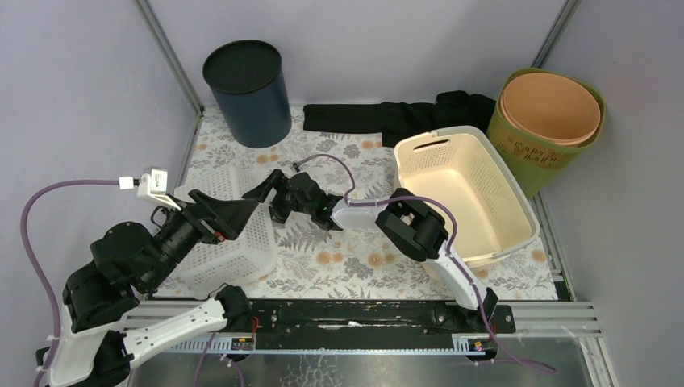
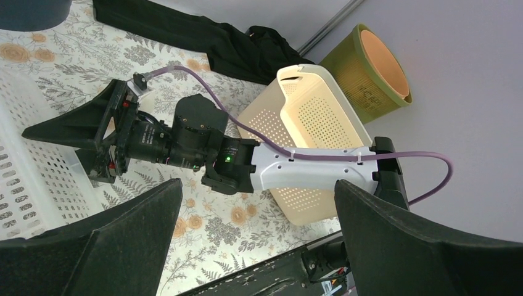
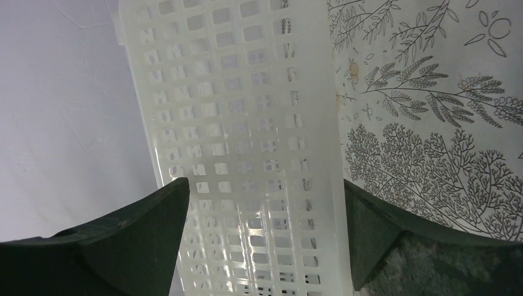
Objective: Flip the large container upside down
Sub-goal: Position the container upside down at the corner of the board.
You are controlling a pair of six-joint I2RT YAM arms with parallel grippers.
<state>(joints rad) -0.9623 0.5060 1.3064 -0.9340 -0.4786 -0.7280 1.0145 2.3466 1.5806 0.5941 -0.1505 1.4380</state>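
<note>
A cream perforated laundry basket stands upright, open side up, at the right of the floral mat; it also shows in the left wrist view. A smaller white lattice basket sits at the left. My left gripper hovers over the white basket, jaws wide open and empty. My right gripper is open at that basket's right side. In the right wrist view the white lattice wall stands between its spread fingers, untouched as far as I can see.
A dark blue bin stands at the back left. A black cloth lies along the back edge. A green bin with an orange liner stands in the back right corner. A black rail runs along the near edge.
</note>
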